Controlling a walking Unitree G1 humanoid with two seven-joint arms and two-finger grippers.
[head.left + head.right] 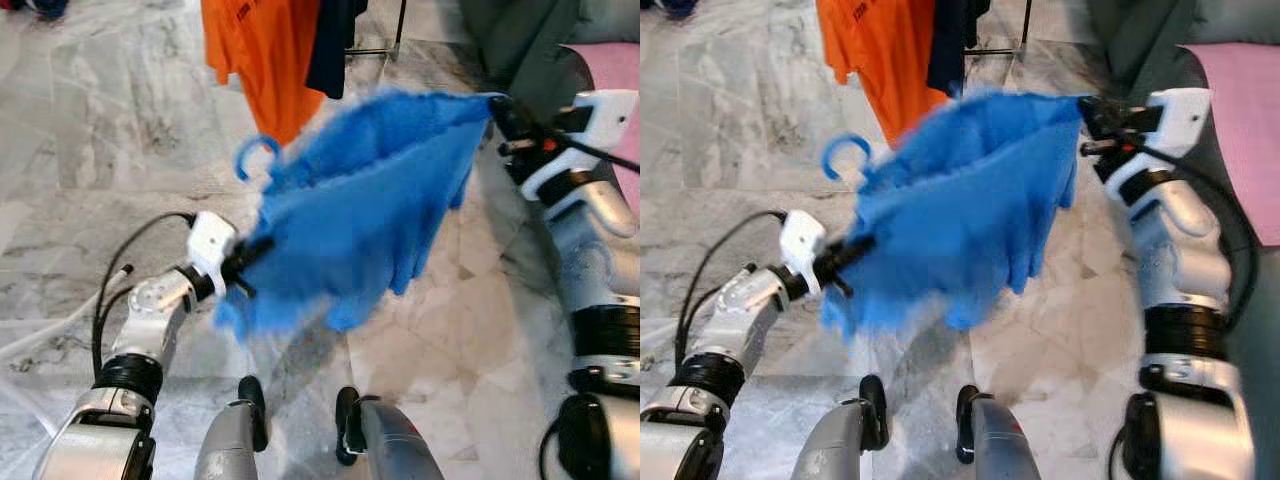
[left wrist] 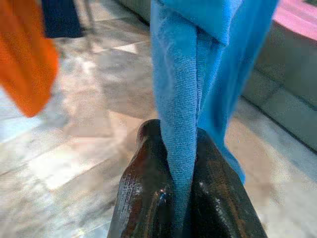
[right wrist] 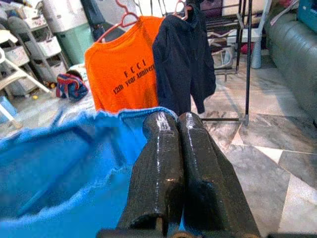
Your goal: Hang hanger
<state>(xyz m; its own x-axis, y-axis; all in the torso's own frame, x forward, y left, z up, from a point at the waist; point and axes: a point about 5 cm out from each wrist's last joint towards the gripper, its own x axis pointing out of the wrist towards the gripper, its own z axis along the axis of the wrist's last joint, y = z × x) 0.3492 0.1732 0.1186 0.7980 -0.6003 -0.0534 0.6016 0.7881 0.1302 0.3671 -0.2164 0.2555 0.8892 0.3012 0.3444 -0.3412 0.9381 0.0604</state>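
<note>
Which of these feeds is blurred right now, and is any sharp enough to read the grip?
Eye views: blue garment and hook of the blue hanger smeared by motion. Left wrist view: sharp up close, left gripper jaws pinch blue cloth, background soft. Right wrist view: right gripper crisp, orange shirt lettering legible, near blue cloth blurred.

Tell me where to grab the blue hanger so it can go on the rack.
Grip the blue hanger at the neck just below its hook, coming from the robot's left: that part stands bare above the blue garment, which covers its arms. Both grippers are busy holding cloth.
</note>
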